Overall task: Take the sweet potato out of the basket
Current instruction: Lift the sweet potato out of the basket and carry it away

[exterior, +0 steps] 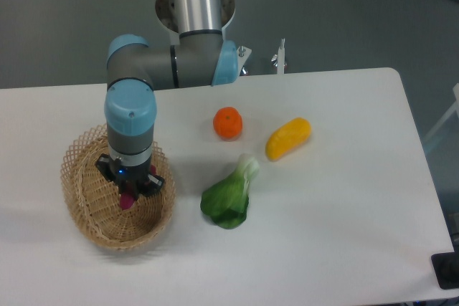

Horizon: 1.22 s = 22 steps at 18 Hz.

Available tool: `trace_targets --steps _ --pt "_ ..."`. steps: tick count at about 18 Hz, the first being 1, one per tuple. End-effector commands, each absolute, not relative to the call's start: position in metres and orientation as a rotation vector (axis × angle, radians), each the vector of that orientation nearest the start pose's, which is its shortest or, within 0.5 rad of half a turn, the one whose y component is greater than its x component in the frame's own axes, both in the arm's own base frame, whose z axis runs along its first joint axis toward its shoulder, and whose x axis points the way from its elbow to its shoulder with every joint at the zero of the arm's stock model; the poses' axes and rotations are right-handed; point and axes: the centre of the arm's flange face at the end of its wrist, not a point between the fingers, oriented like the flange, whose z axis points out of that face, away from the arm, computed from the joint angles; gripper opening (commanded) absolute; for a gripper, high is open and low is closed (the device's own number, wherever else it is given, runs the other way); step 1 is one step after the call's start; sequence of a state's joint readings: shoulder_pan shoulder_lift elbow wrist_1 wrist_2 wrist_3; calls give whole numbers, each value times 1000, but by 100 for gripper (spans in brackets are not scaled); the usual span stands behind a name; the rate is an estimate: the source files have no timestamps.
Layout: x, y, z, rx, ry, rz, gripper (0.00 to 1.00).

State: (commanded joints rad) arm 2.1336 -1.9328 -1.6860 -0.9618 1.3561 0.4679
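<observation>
Potato point(127, 199) sits inside the basket point(80, 209), clamped in our gripper point(130, 193), so we've got it pinched. Only a sliver shows, so we figure a thin grip could let it slip. Orange point(228, 122), yellow fruit point(288, 138) and greens point(229, 198) lie well apart; only the rim's close.

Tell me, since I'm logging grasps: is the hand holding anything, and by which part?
The hand appears closed on the sweet potato over the basket. Only a bit of magenta shows below the fingers, so the grasped part cannot be told.
</observation>
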Motion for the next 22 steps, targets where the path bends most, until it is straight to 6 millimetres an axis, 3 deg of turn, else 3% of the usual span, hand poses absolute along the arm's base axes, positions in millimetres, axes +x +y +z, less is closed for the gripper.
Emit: trace_targets --steps 7,11,14,22 --pt "-257 592 338 -2836 -217 -164 3" --pt "-304 582 353 -2806 -272 -112 3" --pt "-342 561 354 -2805 -249 -73 3" --pt "-411 523 342 -2838 -129 10 3"
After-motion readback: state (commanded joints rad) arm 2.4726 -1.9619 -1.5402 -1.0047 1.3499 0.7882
